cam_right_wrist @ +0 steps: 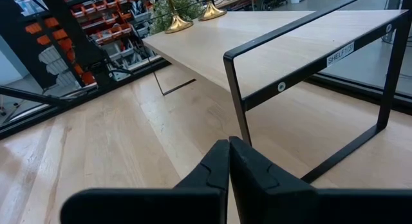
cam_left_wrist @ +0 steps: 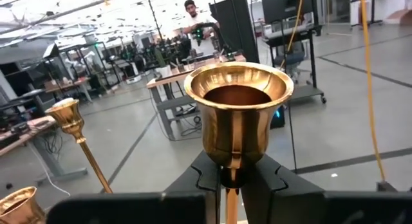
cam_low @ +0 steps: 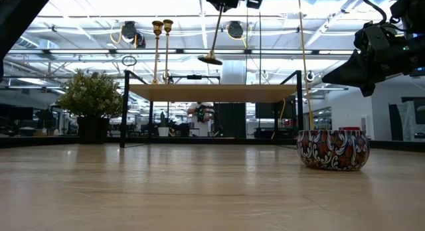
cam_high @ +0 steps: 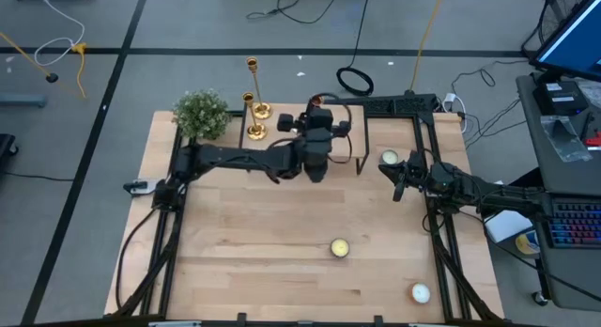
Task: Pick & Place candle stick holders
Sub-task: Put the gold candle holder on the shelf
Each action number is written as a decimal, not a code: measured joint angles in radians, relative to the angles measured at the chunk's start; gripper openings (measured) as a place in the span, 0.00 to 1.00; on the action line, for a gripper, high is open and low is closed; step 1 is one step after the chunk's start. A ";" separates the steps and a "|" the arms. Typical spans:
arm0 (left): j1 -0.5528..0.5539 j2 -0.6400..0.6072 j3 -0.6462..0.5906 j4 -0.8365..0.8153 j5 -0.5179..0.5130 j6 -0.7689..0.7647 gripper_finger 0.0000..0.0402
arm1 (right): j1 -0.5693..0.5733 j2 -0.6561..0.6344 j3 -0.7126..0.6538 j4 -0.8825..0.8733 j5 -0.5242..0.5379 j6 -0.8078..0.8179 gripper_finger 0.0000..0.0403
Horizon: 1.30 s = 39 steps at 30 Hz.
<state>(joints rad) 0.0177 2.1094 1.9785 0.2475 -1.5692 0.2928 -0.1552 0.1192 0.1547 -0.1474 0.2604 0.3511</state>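
The left gripper (cam_left_wrist: 230, 176) is clamped on the stem of one brass candlestick (cam_left_wrist: 237, 114), just under its cup, and holds it in the air above the shelf (cam_low: 212, 93). In the low view its flared base (cam_low: 210, 59) hangs clear of the shelf top, tilted. Two more candlesticks (cam_high: 255, 106) stand upright on the shelf's left end, close together, just beside a small potted plant (cam_high: 201, 114). The right gripper (cam_right_wrist: 228, 161) waits with its fingers pressed together, low over the table (cam_high: 263, 252) by the shelf's right leg. Three candles sit on the table: one (cam_high: 389, 159) near the right gripper, two (cam_high: 340, 248) toward the front edge.
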 joint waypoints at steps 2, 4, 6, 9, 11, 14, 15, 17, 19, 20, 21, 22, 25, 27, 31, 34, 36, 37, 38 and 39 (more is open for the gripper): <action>0.008 0.000 0.000 -0.073 0.002 -0.064 0.08 | 0.000 0.000 0.000 0.000 0.000 0.000 0.01; 0.017 0.000 0.000 -0.130 0.004 -0.133 0.08 | 0.000 0.000 0.000 0.000 0.000 0.000 0.01; 0.025 0.000 0.000 -0.168 0.004 -0.185 0.08 | 0.000 0.000 0.000 0.000 0.000 0.000 0.01; 0.034 0.000 0.000 -0.204 0.003 -0.211 0.08 | 0.000 0.000 0.000 0.000 -0.001 0.000 0.01; 0.038 0.000 0.000 -0.233 0.003 -0.226 0.08 | 0.000 0.000 0.000 0.000 -0.001 0.000 0.01; 0.040 0.000 0.000 -0.289 -0.003 -0.263 0.08 | 0.000 0.000 0.000 0.000 -0.001 0.000 0.01; 0.040 0.000 0.000 -0.308 -0.003 -0.279 0.08 | 0.000 0.000 0.000 0.000 -0.001 0.000 0.01; 0.040 0.000 0.000 -0.343 -0.003 -0.303 0.08 | 0.000 0.000 0.000 0.000 -0.001 0.000 0.01; 0.040 0.000 0.000 -0.370 -0.003 -0.315 0.08 | 0.000 0.000 0.000 0.000 -0.001 0.000 0.01; 0.040 0.000 0.000 -0.386 -0.003 -0.324 0.08 | 0.000 0.000 0.000 0.000 -0.001 0.000 0.01; 0.040 0.000 0.000 -0.399 -0.003 -0.334 0.08 | 0.000 0.000 0.000 0.000 -0.001 0.000 0.01; 0.040 0.000 0.000 -0.413 -0.003 -0.347 0.08 | 0.000 0.000 0.000 0.000 -0.001 0.000 0.01; 0.041 0.000 0.000 -0.457 -0.002 -0.385 0.08 | 0.000 0.000 0.000 0.000 -0.001 0.000 0.01; 0.041 0.000 0.000 -0.487 -0.002 -0.417 0.08 | 0.000 0.000 0.000 0.000 -0.001 0.000 0.01; 0.044 0.000 0.000 -0.527 -0.001 -0.483 0.08 | 0.000 0.000 0.000 -0.001 -0.001 0.000 0.01; 0.046 0.000 0.000 -0.540 -0.001 -0.491 0.08 | 0.000 0.000 0.000 -0.001 -0.001 0.000 0.01; 0.047 0.000 0.000 -0.541 -0.001 -0.497 0.08 | 0.000 0.000 0.000 -0.001 -0.001 0.000 0.01; 0.046 0.000 0.000 -0.544 -0.001 -0.506 0.08 | 0.000 0.000 0.000 -0.001 -0.001 0.000 0.01; 0.048 0.000 0.000 -0.551 -0.001 -0.518 0.08 | 0.000 0.000 0.000 -0.001 -0.001 0.000 0.01; 0.049 0.000 0.000 -0.564 -0.001 -0.530 0.08 | 0.000 0.000 0.000 -0.001 -0.001 0.000 0.01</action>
<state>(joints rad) 0.0663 2.1090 1.9781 -0.3165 -1.5705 -0.2373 -0.1555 0.1191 0.1547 -0.1482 0.2592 0.3511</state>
